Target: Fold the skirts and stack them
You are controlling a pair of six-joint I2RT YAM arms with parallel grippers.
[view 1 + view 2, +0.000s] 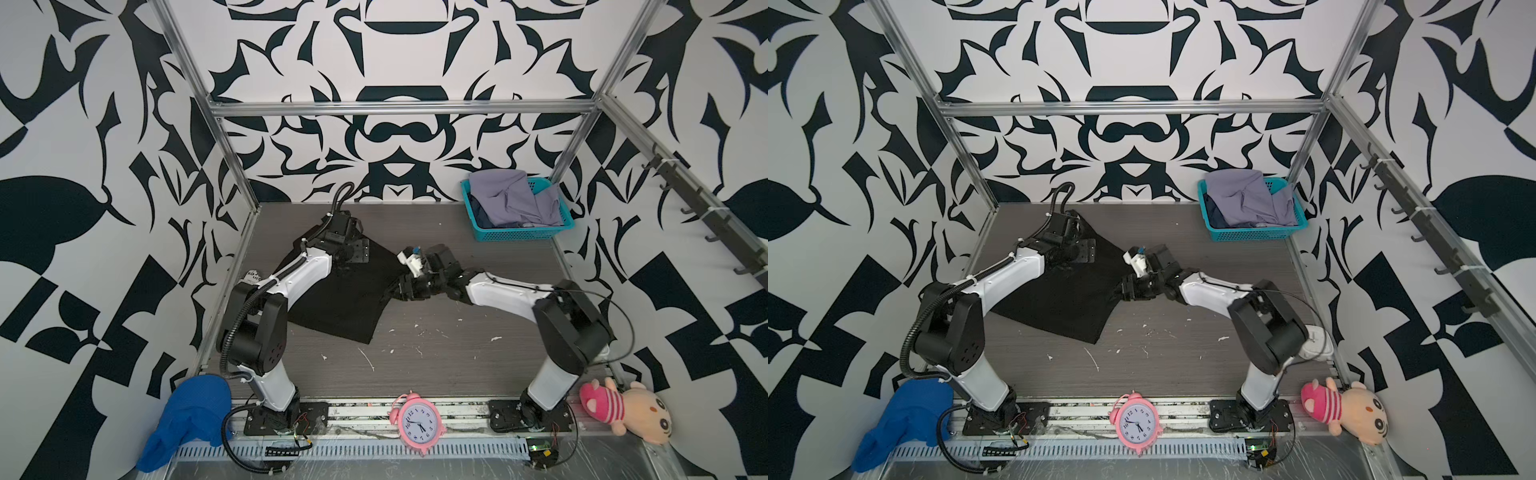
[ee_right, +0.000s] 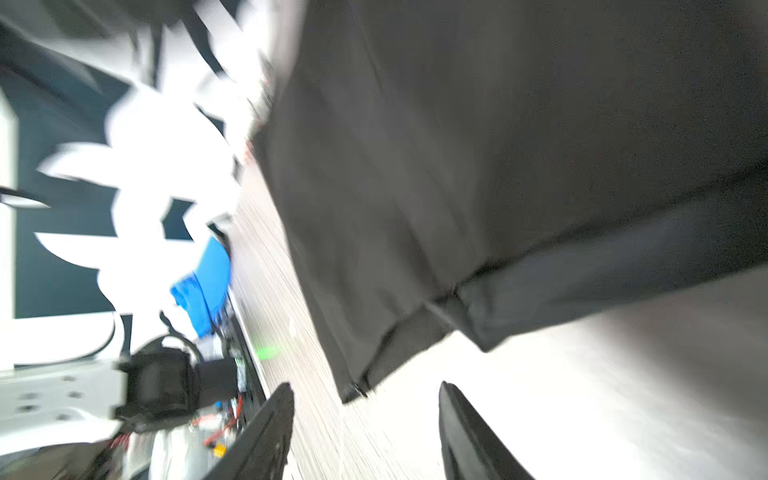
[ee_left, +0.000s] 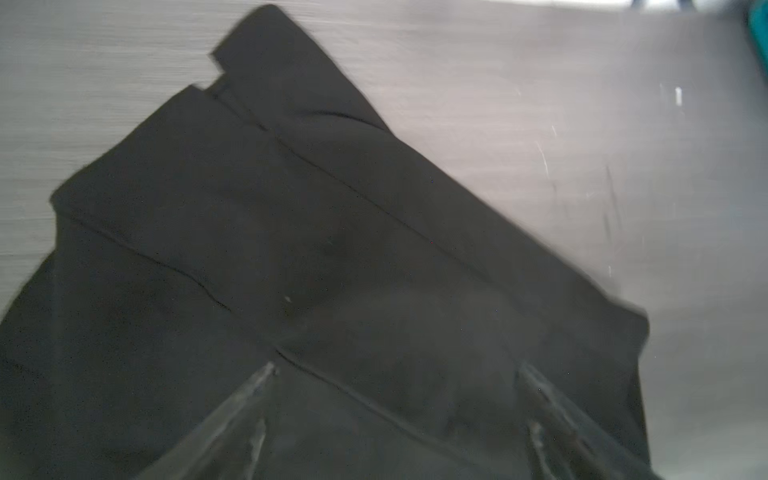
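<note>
A plain black skirt (image 1: 345, 299) (image 1: 1067, 299) lies flat on the table, left of centre. My left gripper (image 3: 397, 368) hovers over its far part. The dark fingers (image 3: 249, 386) are spread wide over the black cloth (image 3: 291, 249), open and holding nothing. My right gripper (image 2: 365, 384) (image 1: 395, 286) sits at the skirt's right edge. It is open, with bare table between its fingers and a skirt corner (image 2: 498, 145) just ahead. A lavender-grey skirt (image 1: 511, 199) is heaped in the teal basket (image 1: 519, 235), and a dark blue denim one (image 1: 478, 214) peeks out beneath it.
The basket stands at the back right corner. Along the front rail lie a bright blue knit cloth (image 1: 187, 415), a pink alarm clock (image 1: 417, 419) and a plush toy (image 1: 623, 409). White flecks dot the table (image 1: 436, 365). A rail of hooks (image 1: 706, 208) runs along the right wall.
</note>
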